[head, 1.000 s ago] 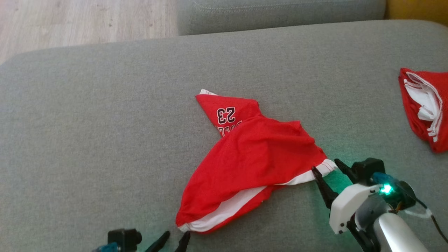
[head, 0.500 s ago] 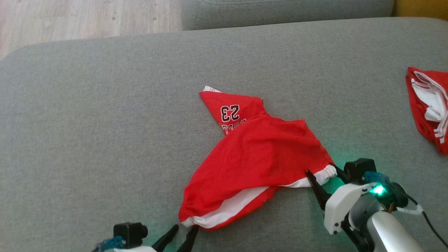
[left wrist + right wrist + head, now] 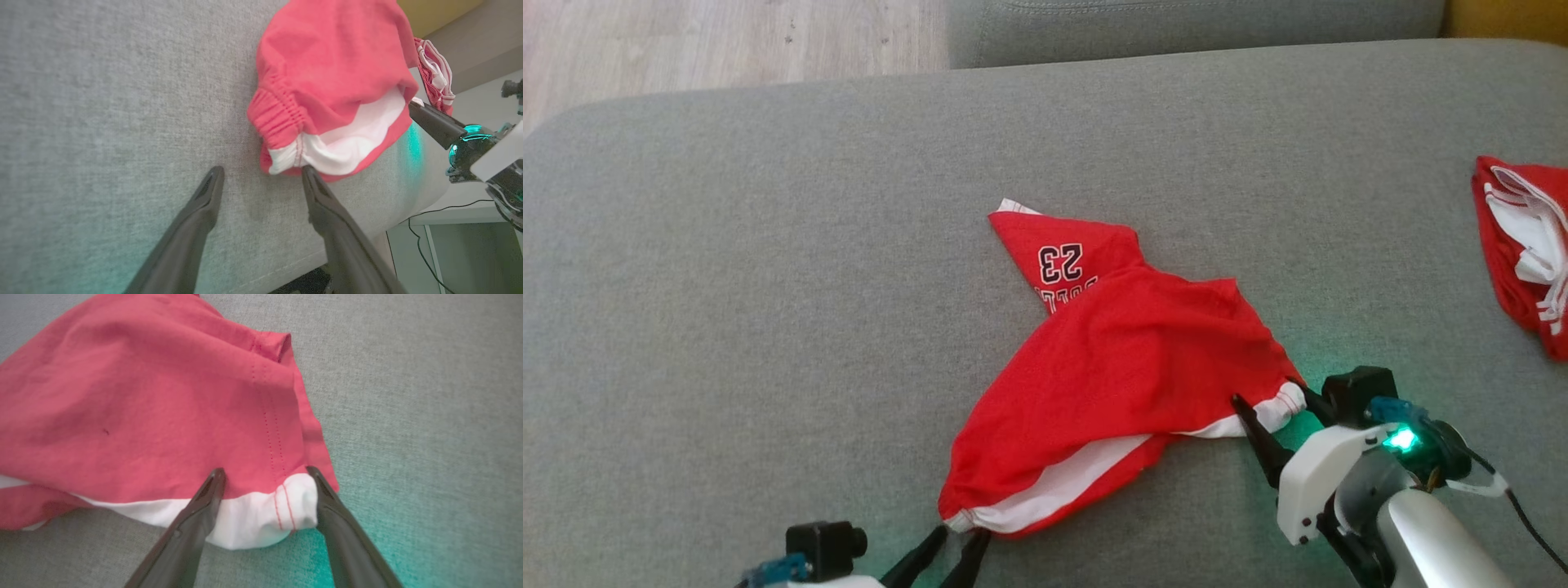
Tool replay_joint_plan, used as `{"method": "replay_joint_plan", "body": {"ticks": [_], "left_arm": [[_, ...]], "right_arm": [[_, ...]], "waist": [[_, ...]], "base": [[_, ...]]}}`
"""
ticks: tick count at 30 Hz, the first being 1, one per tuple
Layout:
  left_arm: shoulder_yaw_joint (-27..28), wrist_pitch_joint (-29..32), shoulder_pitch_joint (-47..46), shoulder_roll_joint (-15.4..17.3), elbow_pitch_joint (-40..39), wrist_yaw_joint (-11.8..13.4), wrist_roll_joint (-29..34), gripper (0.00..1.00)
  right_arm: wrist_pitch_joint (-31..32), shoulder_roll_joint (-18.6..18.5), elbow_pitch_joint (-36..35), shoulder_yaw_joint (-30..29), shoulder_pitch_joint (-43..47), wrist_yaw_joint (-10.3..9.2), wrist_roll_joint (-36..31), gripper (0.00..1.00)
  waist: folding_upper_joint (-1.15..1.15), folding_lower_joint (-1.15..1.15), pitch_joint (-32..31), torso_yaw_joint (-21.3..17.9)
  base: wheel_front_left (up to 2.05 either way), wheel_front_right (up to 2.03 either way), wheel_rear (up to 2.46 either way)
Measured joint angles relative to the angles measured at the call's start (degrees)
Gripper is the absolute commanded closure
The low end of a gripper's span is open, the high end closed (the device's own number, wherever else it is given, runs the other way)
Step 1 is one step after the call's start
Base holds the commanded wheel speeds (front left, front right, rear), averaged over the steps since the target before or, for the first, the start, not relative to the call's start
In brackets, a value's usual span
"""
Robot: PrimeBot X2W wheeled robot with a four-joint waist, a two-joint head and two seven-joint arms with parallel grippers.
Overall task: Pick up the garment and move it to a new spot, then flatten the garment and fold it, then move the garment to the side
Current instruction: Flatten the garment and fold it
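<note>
1. Your garment (image 3: 1127,367), red shorts with white trim, lies crumpled on the grey cushion (image 3: 768,286), about midway across it and nearer its near edge than its far edge
2. A flap printed with the number 23 (image 3: 1062,263) sticks out on the side toward the cushion's far edge; from the head view the digits read upside down
3. A white band (image 3: 1054,490) runs along the garment's side that faces the cushion's near edge, ending in a gathered corner
4. Your left gripper (image 3: 962,535) sits low at the cushion's near edge with its jaws spread wide and nothing between them. In the left wrist view one fingertip touches the white band at that gathered corner, while the other is over bare cushion
5. Your right gripper (image 3: 1263,392) is also at the near edge, further toward the cushion's right side. Its jaws stand wide and straddle the garment's white hem corner (image 3: 1278,408). In the right wrist view one finger lies over the fabric and the other is right at the corner's outer edge; the jaws have not closed on the cloth
6. A green light (image 3: 1402,441) glows on the right wrist and tints the cushion beneath it
7. A second red and white cloth pile (image 3: 1523,245) rests at the cushion's right edge, well apart from your garment
8. Pale wooden floor (image 3: 686,41) shows beyond the cushion's far left corner
</note>
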Motion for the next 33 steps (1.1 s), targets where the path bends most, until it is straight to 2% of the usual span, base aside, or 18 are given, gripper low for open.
{"method": "replay_joint_plan", "body": {"ticks": [12,32,33], "left_arm": [[-1.93,-0.67,-0.02,5.24,-2.99,0.00,-5.32,0.00],[-6.45,-2.05,-3.22,5.58,-1.60,0.00,-11.15,0.00],[-6.60,-2.32,-3.31,5.63,-1.37,0.00,-11.31,0.07]], "right_arm": [[-0.08,-0.10,0.54,0.30,0.01,0.00,0.02,0.00],[0.75,-0.20,0.48,2.00,-0.35,0.00,1.96,0.00],[1.11,-0.27,0.47,2.35,-0.51,0.00,2.36,0.00]], "waist": [[0.00,0.00,-0.70,-0.59],[0.00,0.00,-0.13,-1.88],[0.00,0.00,-0.17,-1.90]], "base": [[0.00,0.00,0.00],[0.00,0.00,0.00],[0.00,0.00,0.00]]}}
